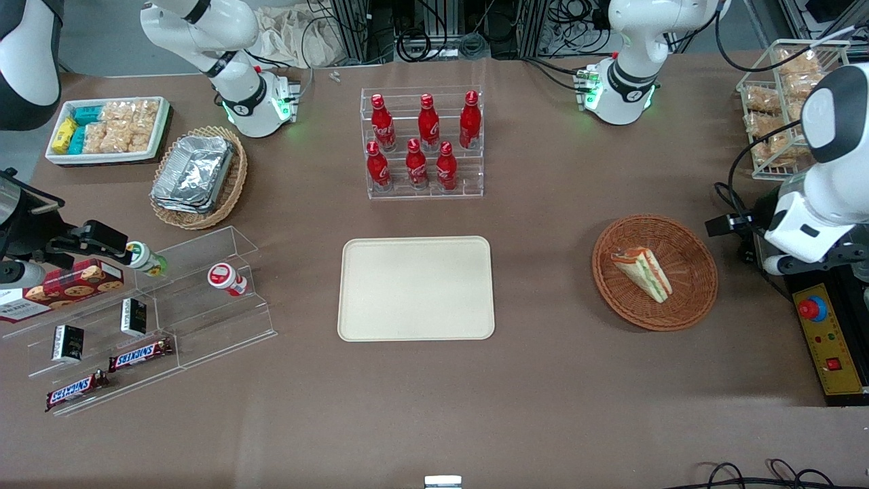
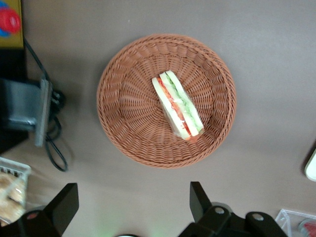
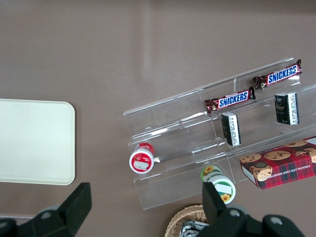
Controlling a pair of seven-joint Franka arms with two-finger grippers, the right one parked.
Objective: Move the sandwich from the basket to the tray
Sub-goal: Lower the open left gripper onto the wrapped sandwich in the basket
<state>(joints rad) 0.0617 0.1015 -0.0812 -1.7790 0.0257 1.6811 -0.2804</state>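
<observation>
- Reddish-brown wicker forms the basket [image 1: 655,272], which sits on the bench toward the working arm's end; the sandwich [image 1: 642,273] lies in it on its side, striped cut edge showing, nothing gripping it.
- Claw [image 2: 131,207] hangs released high above the basket, its two fingers [image 2: 199,200] spread wide and holding nothing.
- To do this step well, I judge the claw should centre over the wedge, turn so the fingers close across the two flat bread faces, not along its length, then descend without scraping the weave.
- Soft bread probably squashes, so a gentle squeeze suits.
- Cream tray [image 1: 415,288] lies bare mid-bench, well apart from the basket, with open bench between them.
- Red bottles [image 1: 421,139] in their rack stand farther from the camera, off the likely path.
- Yellow control box [image 1: 829,343] sits near the basket.
</observation>
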